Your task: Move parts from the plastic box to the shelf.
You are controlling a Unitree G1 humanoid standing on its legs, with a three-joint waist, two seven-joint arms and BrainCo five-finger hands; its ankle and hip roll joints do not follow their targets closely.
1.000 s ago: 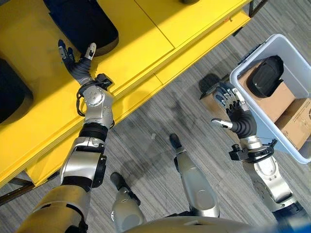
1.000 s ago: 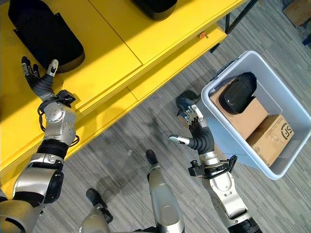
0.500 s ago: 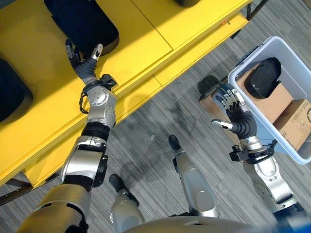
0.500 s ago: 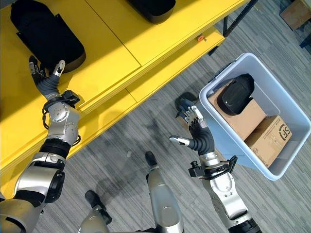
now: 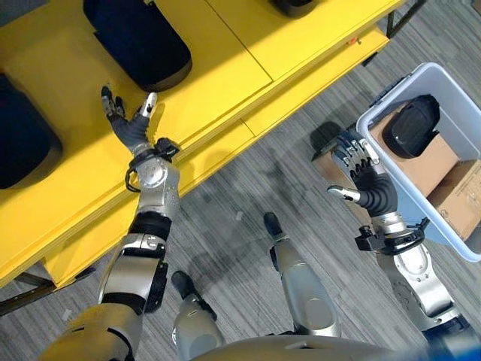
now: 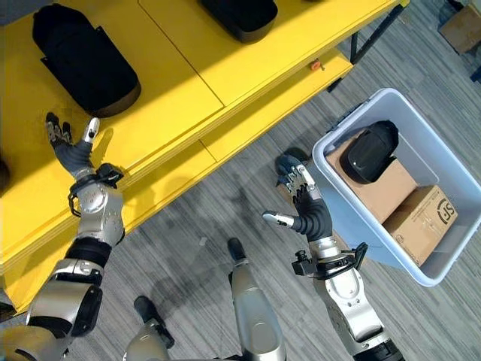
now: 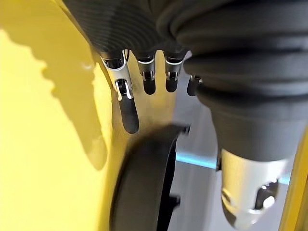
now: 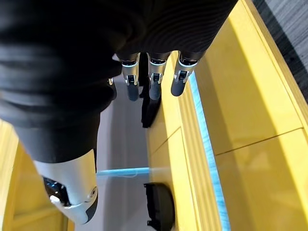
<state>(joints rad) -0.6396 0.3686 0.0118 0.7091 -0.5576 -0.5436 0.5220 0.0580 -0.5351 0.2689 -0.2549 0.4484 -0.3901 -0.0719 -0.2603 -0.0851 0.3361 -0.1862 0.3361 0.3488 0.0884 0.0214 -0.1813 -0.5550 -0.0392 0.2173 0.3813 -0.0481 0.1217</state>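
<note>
At lower right the right hand (image 6: pixel 304 210) is hovering with fingers spread and holding nothing, just beside the box (image 6: pixel 342 213), where one black part (image 6: pixel 368 151) is still lying on one of two cartons (image 6: pixel 413 207). At left the left hand (image 5: pixel 129 120) is hanging over the yellow shelf (image 5: pixel 218 75), fingers spread and empty, near a part (image 5: pixel 139 41) already resting at upper left. Other dark parts are also lying on the shelf, so I'd judge the job mostly done, with that last one waiting.

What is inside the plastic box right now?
Inside the plastic box: one black part lying on top of a cardboard box, with a second cardboard box beside it. Anything beneath the cardboard is covered.
</note>
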